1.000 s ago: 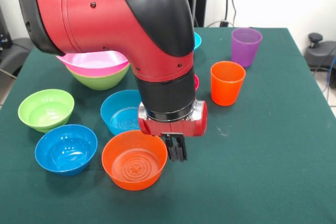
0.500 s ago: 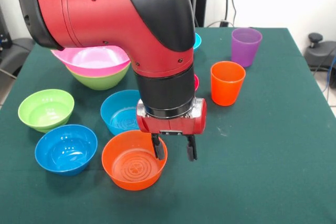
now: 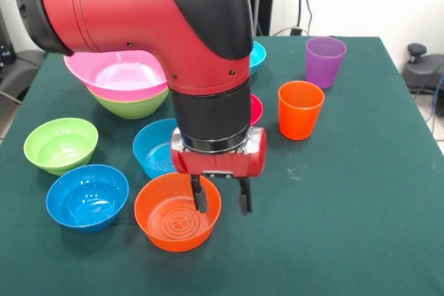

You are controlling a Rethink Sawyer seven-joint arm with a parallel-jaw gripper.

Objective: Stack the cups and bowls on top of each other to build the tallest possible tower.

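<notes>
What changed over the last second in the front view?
The tool opened its fingers and shifted toward the picture's left, now straddling the rim of the glossy orange plastic bowl. Nothing was grasped. Bowls and cups kept their places.

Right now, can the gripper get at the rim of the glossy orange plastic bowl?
Probably yes. The open gripper hangs at the right rim of the orange plastic bowl, one finger over its inside, one outside, and nothing stands between them.

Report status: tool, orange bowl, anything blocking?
Tool open, fingers straddling the orange bowl's right rim. Bowl upright on the table, not lifted. Blue bowl close behind; nothing blocking.
</notes>
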